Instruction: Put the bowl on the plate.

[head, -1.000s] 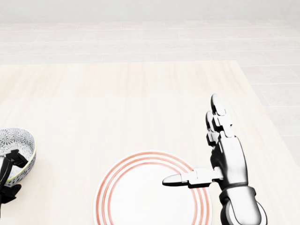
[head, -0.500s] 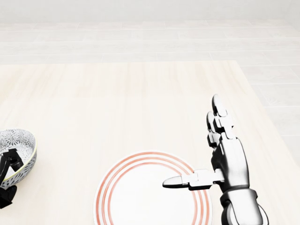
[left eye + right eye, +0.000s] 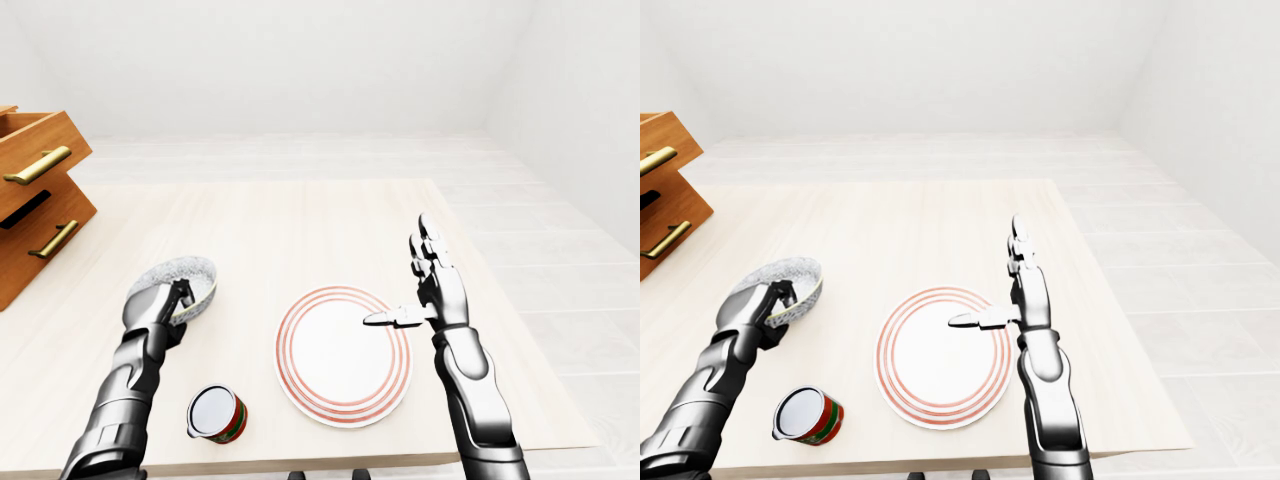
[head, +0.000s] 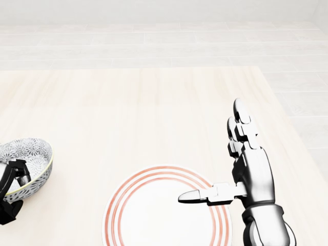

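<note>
My left hand [image 3: 172,303] is shut on the near rim of the grey-and-white patterned bowl [image 3: 185,276], which tilts at the left of the table. The white plate [image 3: 330,370] with red rings lies flat to the bowl's right, apart from it. At the plate's right edge my right hand [image 3: 425,298] stands open. Its fingers point toward the top of the view, its thumb reaches left over the plate's rim, and it holds nothing. In the head view the bowl [image 4: 31,156] sits at the left edge.
A red-and-green can [image 3: 215,415] with a white rim stands near the table's bottom edge, below the bowl. A wooden drawer unit [image 3: 35,195] with brass handles sits at the far left. The light wood table [image 3: 290,220] ends just right of my right arm.
In the head view the bowl has moved right and a little up with my left hand on it. My right hand has barely moved.
</note>
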Controlling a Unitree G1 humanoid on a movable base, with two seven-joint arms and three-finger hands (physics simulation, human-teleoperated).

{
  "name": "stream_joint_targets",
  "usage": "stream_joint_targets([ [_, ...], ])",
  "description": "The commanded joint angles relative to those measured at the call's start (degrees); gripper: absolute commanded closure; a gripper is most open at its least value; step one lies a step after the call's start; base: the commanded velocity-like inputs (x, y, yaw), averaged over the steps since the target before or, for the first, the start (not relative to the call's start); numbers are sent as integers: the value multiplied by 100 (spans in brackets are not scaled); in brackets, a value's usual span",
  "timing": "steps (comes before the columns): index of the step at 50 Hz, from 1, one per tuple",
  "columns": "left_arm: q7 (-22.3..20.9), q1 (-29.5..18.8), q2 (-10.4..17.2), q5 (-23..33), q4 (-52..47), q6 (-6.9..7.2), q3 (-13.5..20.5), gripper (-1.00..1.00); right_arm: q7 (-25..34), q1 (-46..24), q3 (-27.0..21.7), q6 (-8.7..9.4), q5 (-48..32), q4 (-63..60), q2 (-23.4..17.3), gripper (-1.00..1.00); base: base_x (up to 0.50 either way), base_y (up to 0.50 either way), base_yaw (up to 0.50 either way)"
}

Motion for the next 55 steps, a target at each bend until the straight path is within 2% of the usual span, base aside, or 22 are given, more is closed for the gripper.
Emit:
stream_joint_targets([
  [1,-74,69,-29,39,-536,0,74,100,10,-54,-14,0,0,-24,-7,-100,0,0,0],
  [27,-727,159,-187,97,-1871,0,295,100,1,75,-11,0,-6,-38,1,-100,0,0,0],
  [42,-1442,199,-342,67,-2990,0,417,100,-1,221,-23,0,-42,-246,-2,-100,0,0,0],
  [55,-1961,204,-629,-14,-3666,0,374,100,2,393,-67,0,-47,-382,-14,-100,0,0,0],
])
